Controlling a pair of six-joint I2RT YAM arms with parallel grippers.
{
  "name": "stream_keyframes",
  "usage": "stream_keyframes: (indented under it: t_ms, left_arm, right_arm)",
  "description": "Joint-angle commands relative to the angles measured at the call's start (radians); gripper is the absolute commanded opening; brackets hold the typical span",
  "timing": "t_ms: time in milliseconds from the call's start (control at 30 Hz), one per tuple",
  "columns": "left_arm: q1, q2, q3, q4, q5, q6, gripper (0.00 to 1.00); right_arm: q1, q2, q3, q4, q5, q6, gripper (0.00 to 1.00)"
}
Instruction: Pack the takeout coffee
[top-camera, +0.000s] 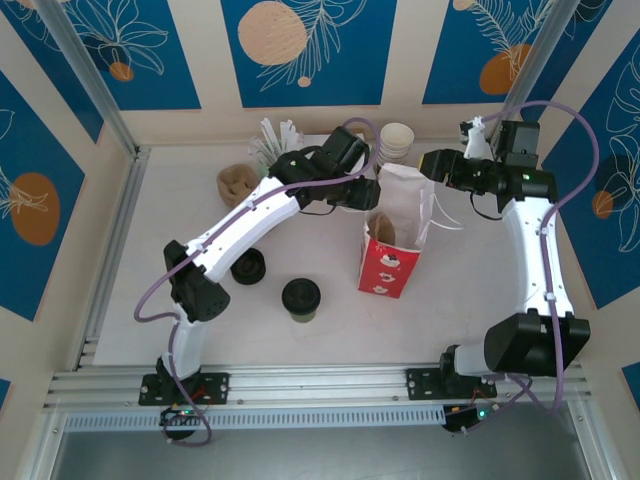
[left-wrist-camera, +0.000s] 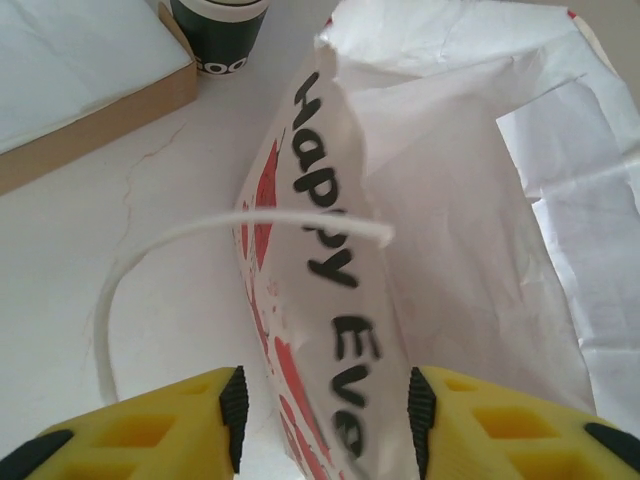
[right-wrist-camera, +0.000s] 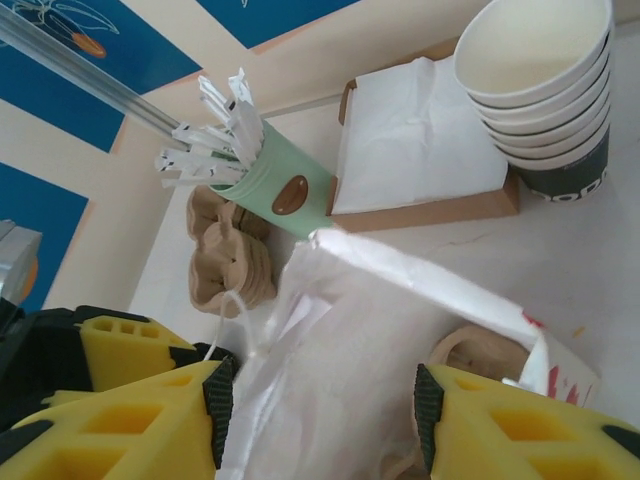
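Observation:
The takeout coffee (top-camera: 301, 298), an olive-green cup under a round black lid, stands upright on the table in front of the arms, apart from both grippers. Behind and to its right stands the red and white paper bag (top-camera: 395, 240), mouth open. My left gripper (top-camera: 372, 192) is at the bag's left rim; in the left wrist view the left gripper (left-wrist-camera: 325, 410) is open, its jaws astride the printed bag wall (left-wrist-camera: 340, 290). My right gripper (top-camera: 432, 165) is at the bag's back right; in the right wrist view the right gripper (right-wrist-camera: 320, 400) is open over the white bag wall (right-wrist-camera: 350, 340).
A flat black lid (top-camera: 248, 267) lies left of the coffee. At the back are a pale green cup of white sticks (top-camera: 272, 145), brown cup carriers (top-camera: 238, 183), a stack of paper cups (top-camera: 396, 140) and a box of napkins (right-wrist-camera: 415, 130). A tan carrier (right-wrist-camera: 480, 355) shows inside the bag.

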Motion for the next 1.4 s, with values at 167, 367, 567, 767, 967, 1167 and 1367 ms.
stream_keyframes:
  t_ms: [167, 367, 567, 767, 967, 1167, 1367]
  left_arm:
    - [-0.006, -0.145, -0.039, -0.058, -0.017, 0.063, 0.58]
    - [-0.004, -0.299, -0.189, -0.007, -0.053, 0.132, 0.67]
    - [-0.002, -0.431, -0.327, 0.018, -0.048, 0.185, 0.72]
    - [0.007, -0.538, -0.45, 0.033, -0.036, 0.21, 0.75]
    - [0.027, -0.612, -0.538, 0.058, -0.055, 0.213, 0.77]
    - [0.043, -0.648, -0.554, 0.072, -0.057, 0.239, 0.79]
    - [0.082, -0.629, -0.536, 0.069, -0.025, 0.295, 0.8]
  right_arm:
    - [0.015, 0.032, 0.044, -0.015, 0.014, -0.161, 0.55]
    - [0.031, 0.071, 0.069, -0.049, 0.044, -0.315, 0.58]
    - [0.032, 0.133, 0.116, -0.094, 0.069, -0.421, 0.62]
    - [0.044, 0.217, 0.19, -0.163, 0.117, -0.454, 0.65]
    - [0.076, 0.257, 0.193, -0.19, 0.088, -0.526, 0.67]
    - [0.098, 0.332, 0.218, -0.212, 0.059, -0.57, 0.65]
    - [0.132, 0.368, 0.249, -0.218, 0.091, -0.618, 0.53]
